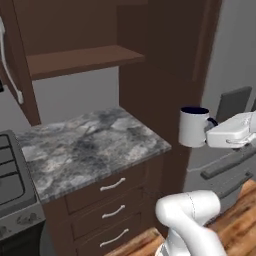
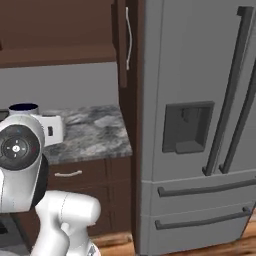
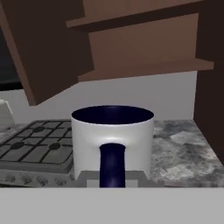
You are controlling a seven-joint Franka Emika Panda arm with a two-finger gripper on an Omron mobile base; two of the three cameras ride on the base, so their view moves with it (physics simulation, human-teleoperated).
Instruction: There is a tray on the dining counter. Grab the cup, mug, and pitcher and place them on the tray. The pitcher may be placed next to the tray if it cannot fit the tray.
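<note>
Hand view: mug [image 3: 112, 140] upright, handle facing camera, pincer-held.

A home kitchen: beyond the gripper [image 1: 209, 134], a grey marbled worktop [image 1: 90, 142] tops dark brown drawers [image 1: 112, 200] with curved metal pulls. A gas stove [image 3: 33, 142] with black grates sits beside the worktop, to its left, a stainless French-door refrigerator [image 2: 200, 130] with a dispenser stands behind the gripper, and brown wooden shelves [image 1: 75, 60] hang above.
</note>
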